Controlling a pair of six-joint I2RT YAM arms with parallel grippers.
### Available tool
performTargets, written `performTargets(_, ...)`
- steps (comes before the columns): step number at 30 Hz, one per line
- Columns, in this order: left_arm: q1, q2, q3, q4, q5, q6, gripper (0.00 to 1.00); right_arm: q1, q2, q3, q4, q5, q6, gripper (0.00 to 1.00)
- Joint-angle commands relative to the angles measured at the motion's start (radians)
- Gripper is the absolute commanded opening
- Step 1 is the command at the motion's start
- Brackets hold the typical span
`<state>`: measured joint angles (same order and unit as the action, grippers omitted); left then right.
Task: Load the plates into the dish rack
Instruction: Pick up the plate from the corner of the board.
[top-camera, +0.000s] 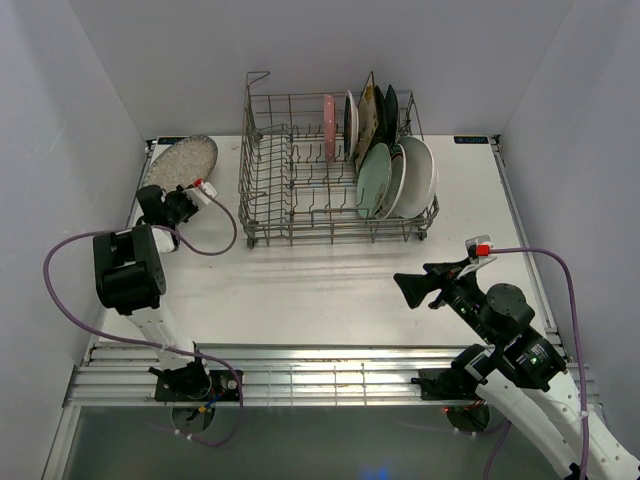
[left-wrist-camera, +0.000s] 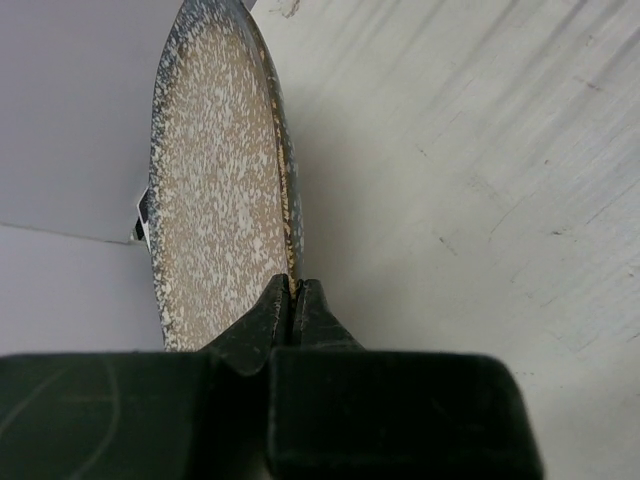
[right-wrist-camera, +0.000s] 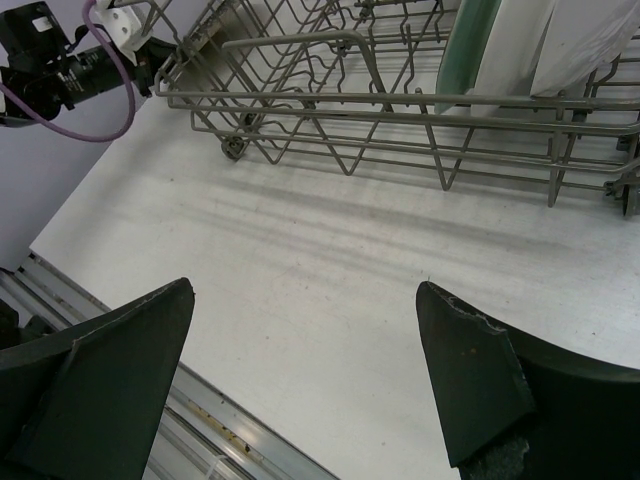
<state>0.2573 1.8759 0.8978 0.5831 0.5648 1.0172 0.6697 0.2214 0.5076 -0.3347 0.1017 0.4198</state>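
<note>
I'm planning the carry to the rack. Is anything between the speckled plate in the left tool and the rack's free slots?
Nothing stands between them but the arm's own purple cable and the dish rack's left wall with its raised corner handle. The left tines are free; other plates stand at the right.

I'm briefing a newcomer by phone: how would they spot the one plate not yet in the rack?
Start from the wire dish rack at the back of the table and look left, to the far left corner. The round plate there has the left gripper shut on its rim; unlike the plates standing in the rack, it is speckled.
</note>
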Motion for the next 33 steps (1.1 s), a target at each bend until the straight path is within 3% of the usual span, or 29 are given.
performTargets(1, 0.01, -0.147, 0.032, 0.014, 0.04, -0.101, 0.0, 0.004, -0.007, -0.003, 0.043, -0.007, 0.008, 0.97)
performTargets(21, 0.014, -0.435, 0.26, -0.428, 0.058, -0.419, 0.0, 0.004, 0.009, -0.027, 0.08, -0.025, 0.016, 0.97)
performTargets(26, 0.014, -0.434, 0.426, -0.613, 0.041, -0.543, 0.0, 0.004, 0.018, -0.026, 0.088, -0.034, 0.016, 0.97)
performTargets(33, 0.014, -0.472, 0.513, -0.664, 0.044, -0.65, 0.0, 0.004, 0.022, -0.026, 0.089, -0.033, 0.014, 0.97)
